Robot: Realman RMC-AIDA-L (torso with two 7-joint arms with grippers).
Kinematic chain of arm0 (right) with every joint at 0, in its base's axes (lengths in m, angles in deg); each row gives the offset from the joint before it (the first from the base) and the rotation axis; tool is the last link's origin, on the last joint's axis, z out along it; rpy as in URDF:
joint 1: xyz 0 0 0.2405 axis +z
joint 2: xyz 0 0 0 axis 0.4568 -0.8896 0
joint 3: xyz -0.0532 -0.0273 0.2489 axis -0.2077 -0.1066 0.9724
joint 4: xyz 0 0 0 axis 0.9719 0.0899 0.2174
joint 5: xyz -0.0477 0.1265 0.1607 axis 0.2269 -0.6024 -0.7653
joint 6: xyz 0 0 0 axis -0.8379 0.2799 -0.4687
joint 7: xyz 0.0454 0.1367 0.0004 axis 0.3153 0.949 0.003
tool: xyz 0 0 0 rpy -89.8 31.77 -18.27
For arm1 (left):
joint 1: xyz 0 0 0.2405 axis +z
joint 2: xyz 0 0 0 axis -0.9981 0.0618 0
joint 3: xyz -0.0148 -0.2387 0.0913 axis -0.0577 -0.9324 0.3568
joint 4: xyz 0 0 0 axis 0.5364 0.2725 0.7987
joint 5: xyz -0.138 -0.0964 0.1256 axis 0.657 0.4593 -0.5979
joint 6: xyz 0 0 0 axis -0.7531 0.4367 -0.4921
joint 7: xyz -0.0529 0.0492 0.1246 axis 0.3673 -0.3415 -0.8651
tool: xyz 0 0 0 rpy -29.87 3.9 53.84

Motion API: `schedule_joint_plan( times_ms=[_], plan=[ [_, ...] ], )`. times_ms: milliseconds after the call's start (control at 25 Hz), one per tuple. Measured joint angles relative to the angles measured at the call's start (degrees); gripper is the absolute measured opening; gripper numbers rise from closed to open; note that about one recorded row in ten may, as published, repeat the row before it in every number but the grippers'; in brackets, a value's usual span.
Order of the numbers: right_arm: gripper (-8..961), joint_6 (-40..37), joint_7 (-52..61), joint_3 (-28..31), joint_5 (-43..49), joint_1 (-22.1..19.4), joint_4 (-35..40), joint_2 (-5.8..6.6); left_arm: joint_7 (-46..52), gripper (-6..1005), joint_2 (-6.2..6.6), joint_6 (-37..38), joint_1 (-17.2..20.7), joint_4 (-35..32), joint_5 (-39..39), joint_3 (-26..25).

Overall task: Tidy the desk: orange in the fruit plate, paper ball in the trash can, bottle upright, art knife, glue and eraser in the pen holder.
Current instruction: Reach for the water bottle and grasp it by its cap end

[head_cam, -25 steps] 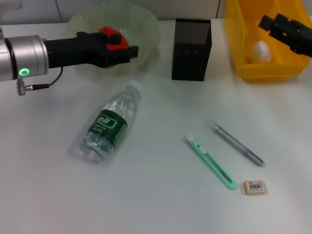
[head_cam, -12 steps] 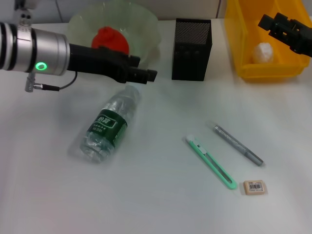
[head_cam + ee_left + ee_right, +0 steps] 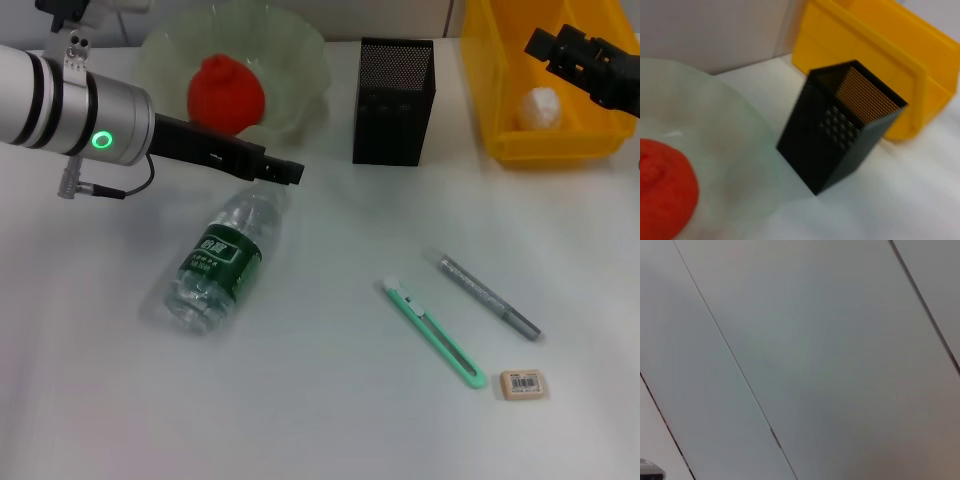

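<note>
The orange point(image 3: 225, 90) lies in the pale green fruit plate point(image 3: 300, 50); it also shows in the left wrist view point(image 3: 660, 190). The bottle point(image 3: 225, 255) lies on its side on the desk. My left gripper point(image 3: 288, 171) is open and empty, just above the bottle's cap end. The green art knife point(image 3: 432, 332), the grey glue stick point(image 3: 488, 296) and the eraser point(image 3: 523, 383) lie at the front right. The black mesh pen holder point(image 3: 393, 100) stands at the back. The paper ball point(image 3: 540, 105) sits in the yellow trash can point(image 3: 520, 150). My right gripper point(image 3: 548, 45) hangs above that can.
The left wrist view shows the pen holder point(image 3: 840, 145), the plate's rim point(image 3: 730, 150) and the yellow can point(image 3: 880, 45). The right wrist view shows only wall panels. Bare white desk lies between the bottle and the knife.
My left gripper has let go of the orange into the plate, then pulled out and come down toward the bottle's cap. The right arm has barely moved.
</note>
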Motion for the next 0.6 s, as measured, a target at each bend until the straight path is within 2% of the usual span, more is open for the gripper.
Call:
schedule_joint_plan(
  times_ms=[160, 240, 320, 360, 600],
  plan=[
    [740, -0.1, 0.0, 0.0, 0.0, 0.0, 0.0, 0.0, 1.4, 682, -0.03, -0.9, 0.0, 0.1, 0.0, 0.1],
    [740, -0.1, 0.0, 0.0, 0.0, -0.1, 0.0, 0.0, 7.1, 681, -0.25, -6.7, 0.0, 0.6, 0.2, 4.7],
    [740, -0.1, 0.0, 0.0, 0.0, -0.2, 0.0, 0.0, 7.1, 681, -0.25, -6.7, 0.0, 0.6, 0.2, 4.7],
    [740, -0.1, -0.1, 0.0, 0.0, -0.2, -0.1, 0.0, 9.6, 681, -0.28, -9.8, -0.4, 0.6, 0.0, 9.2],
    [741, -0.1, -0.1, 0.0, 0.0, -0.5, -0.1, 0.0, 12.0, 680, -0.26, -12.7, -1.5, 0.6, -0.5, 12.9]
  ],
)
